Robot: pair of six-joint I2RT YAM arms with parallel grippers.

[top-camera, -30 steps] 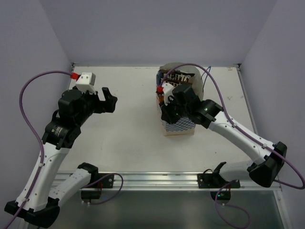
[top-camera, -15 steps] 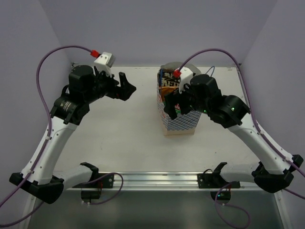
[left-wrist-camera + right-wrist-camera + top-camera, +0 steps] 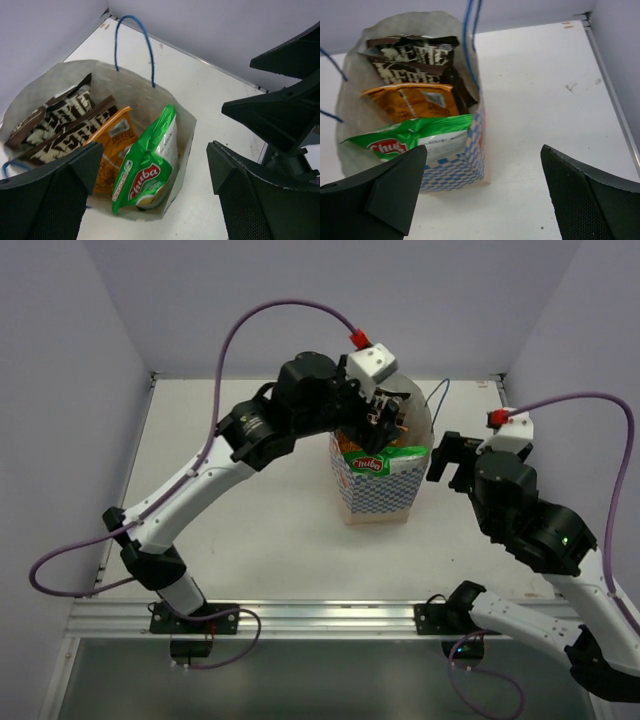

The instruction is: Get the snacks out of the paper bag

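Note:
The paper bag [image 3: 376,498] stands upright mid-table, tan with a blue-and-white checkered band and blue cord handles [image 3: 134,35]. All the snacks stand inside it. At the front is a green-and-white chip bag [image 3: 147,170], [image 3: 415,140], [image 3: 372,461], behind it an orange packet [image 3: 112,145], [image 3: 412,102], and at the back two dark brown packets [image 3: 65,112], [image 3: 415,62]. My left gripper [image 3: 385,415], [image 3: 155,195] hangs open just above the bag's mouth, holding nothing. My right gripper [image 3: 447,458], [image 3: 482,200] is open and empty, beside the bag's right side and clear of it.
The white table [image 3: 250,490] is walled by lilac panels on three sides. A metal rail [image 3: 330,618] runs along the near edge. The left arm [image 3: 230,460] stretches diagonally from the near left to the bag. A purple cable [image 3: 270,315] loops above it.
The left arm swung from the far left across to above the bag. The right gripper pulled out of the bag to its right side and opened. The green packet now shows at the bag's front.

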